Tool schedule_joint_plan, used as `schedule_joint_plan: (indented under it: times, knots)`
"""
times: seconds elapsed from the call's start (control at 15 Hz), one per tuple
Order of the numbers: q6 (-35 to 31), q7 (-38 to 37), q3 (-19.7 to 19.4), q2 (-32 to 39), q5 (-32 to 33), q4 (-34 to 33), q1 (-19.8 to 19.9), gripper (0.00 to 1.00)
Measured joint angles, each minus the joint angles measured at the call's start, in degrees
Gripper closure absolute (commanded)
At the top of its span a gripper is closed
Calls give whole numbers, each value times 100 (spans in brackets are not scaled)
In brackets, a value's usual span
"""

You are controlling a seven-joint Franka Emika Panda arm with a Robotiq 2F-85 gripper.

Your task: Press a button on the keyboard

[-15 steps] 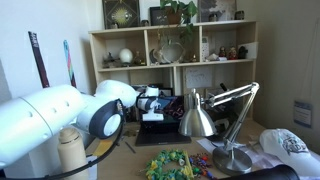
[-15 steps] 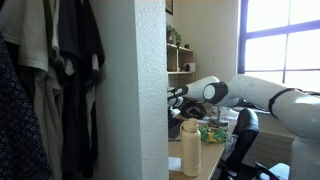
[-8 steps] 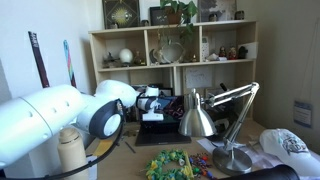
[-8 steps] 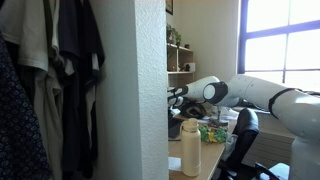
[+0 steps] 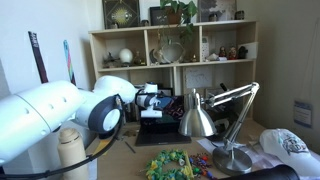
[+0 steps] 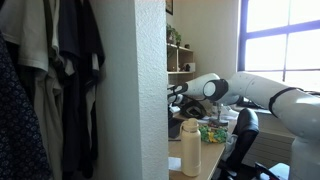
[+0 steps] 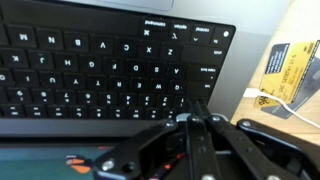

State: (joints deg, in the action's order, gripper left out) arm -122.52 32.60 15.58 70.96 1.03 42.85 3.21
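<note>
The black keyboard [image 7: 110, 65] fills the wrist view as a flat, laptop-like slab with white-lettered keys. My gripper [image 7: 192, 120] is shut and empty. Its two fingers are pressed together, and their tips sit over the keyboard's edge row of keys, right of centre. I cannot tell whether the tips touch a key. In both exterior views the gripper [image 5: 152, 100] [image 6: 178, 95] is held out by the white arm, low over the desk in front of the shelf. The dark keyboard [image 5: 153, 124] lies just below it.
A silver desk lamp [image 5: 205, 115] stands close beside the gripper. A colourful green-yellow pile [image 5: 170, 165] lies in front. A cream bottle [image 6: 190, 145] stands near the arm's base. A yellow label [image 7: 290, 65] and a white cable [image 7: 265, 98] lie on the wooden desk beside the keyboard.
The arm's big white links have hardly moved in either exterior view. The gripper stays shut at nearly the same place over the keyboard.
</note>
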Motion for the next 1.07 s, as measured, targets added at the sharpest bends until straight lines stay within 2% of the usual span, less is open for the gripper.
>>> schedule_joint_plan:
  times: [0.33, 1.07]
  knots:
    - [-30, -386, -119, -712, 25, 713, 29, 95]
    - [-137, -622, -554, -2708, 62, 3156, -196, 93]
